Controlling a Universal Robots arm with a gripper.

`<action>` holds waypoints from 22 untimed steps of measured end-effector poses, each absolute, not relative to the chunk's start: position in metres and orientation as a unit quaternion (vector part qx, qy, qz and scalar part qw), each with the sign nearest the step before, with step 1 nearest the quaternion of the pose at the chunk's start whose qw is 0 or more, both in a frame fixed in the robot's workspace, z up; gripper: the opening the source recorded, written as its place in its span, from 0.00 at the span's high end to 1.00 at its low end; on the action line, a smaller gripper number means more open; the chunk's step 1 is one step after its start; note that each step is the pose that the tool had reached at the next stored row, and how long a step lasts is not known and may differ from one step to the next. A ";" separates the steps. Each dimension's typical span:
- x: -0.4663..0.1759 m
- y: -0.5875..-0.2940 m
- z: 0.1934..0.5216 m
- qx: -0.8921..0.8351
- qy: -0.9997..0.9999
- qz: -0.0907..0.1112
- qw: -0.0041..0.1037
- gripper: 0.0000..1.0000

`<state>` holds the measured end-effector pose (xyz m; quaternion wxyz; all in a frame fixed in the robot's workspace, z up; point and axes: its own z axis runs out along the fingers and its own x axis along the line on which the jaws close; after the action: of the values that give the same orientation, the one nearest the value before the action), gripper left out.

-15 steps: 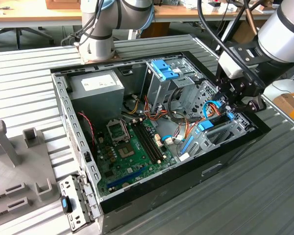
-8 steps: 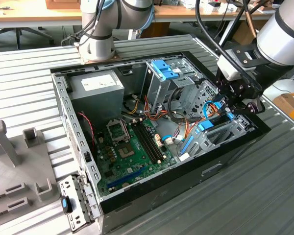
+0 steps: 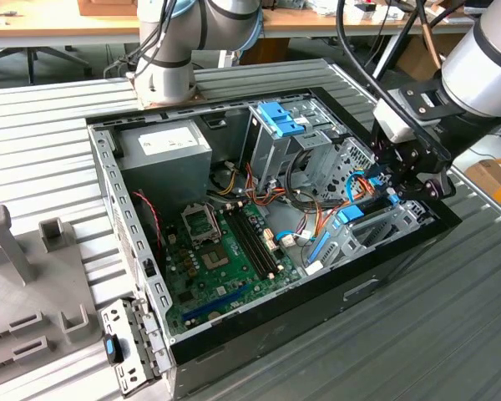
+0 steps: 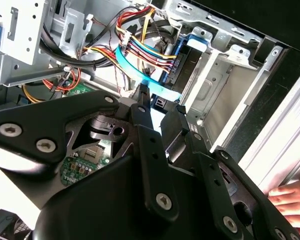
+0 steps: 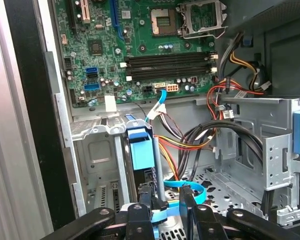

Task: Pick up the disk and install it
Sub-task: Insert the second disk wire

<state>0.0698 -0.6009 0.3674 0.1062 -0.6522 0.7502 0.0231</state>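
The disk [image 5: 140, 150] stands on edge in the grey drive bay [image 3: 384, 230] at the corner of the open computer case on the exterior view's right. Its black body sits between bright blue rails [image 4: 195, 40]. In the exterior view a blue end of the disk [image 3: 351, 215] shows low in the bay. My gripper [image 3: 394, 188] reaches down into that bay. In both wrist views the gripper [image 4: 161, 105] [image 5: 164, 205] is part open at the disk's near end, its black fingers [image 5: 140, 210] a narrow gap apart. A light-blue flat cable [image 4: 150, 82] loops right beside the fingertips.
The green motherboard [image 3: 225, 251] fills the case floor. A tall grey cage with a blue latch [image 3: 280, 117] stands behind bundles of coloured wires [image 5: 190, 145]. A loose grey bracket with a blue clip [image 3: 121, 342] lies outside the case. A person's hand [image 4: 290, 197] rests near the case wall.
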 end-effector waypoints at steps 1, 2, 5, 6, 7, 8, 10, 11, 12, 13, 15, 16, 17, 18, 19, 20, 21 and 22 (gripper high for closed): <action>0.070 -0.601 0.366 -0.652 0.750 0.023 0.106 0.64; 0.070 -0.601 0.365 -0.652 0.750 0.022 0.106 0.64; 0.070 -0.601 0.365 -0.652 0.750 0.022 0.106 0.64; 0.070 -0.601 0.365 -0.652 0.750 0.022 0.106 0.64; 0.070 -0.601 0.365 -0.652 0.750 0.022 0.106 0.64; 0.070 -0.601 0.365 -0.652 0.750 0.022 0.106 0.64; 0.070 -0.601 0.365 -0.652 0.750 0.022 0.106 0.64; 0.070 -0.601 0.365 -0.652 0.750 0.022 0.106 0.72; 0.070 -0.601 0.365 -0.652 0.750 0.022 0.106 0.72; 0.070 -0.601 0.364 -0.652 0.750 0.022 0.106 0.84; 0.070 -0.601 0.364 -0.652 0.750 0.022 0.106 0.89; 0.070 -0.601 0.364 -0.652 0.750 0.022 0.106 0.89; 0.070 -0.601 0.364 -0.652 0.750 0.022 0.106 0.89; 0.070 -0.601 0.364 -0.652 0.750 0.022 0.106 0.89; 0.070 -0.601 0.364 -0.652 0.750 0.022 0.106 0.89; 0.070 -0.601 0.364 -0.652 0.750 0.022 0.106 0.89; 0.070 -0.601 0.364 -0.652 0.750 0.022 0.106 0.89; 0.070 -0.601 0.364 -0.652 0.750 0.022 0.106 0.89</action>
<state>0.0699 -0.6009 0.3643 0.1056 -0.6523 0.7503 0.0224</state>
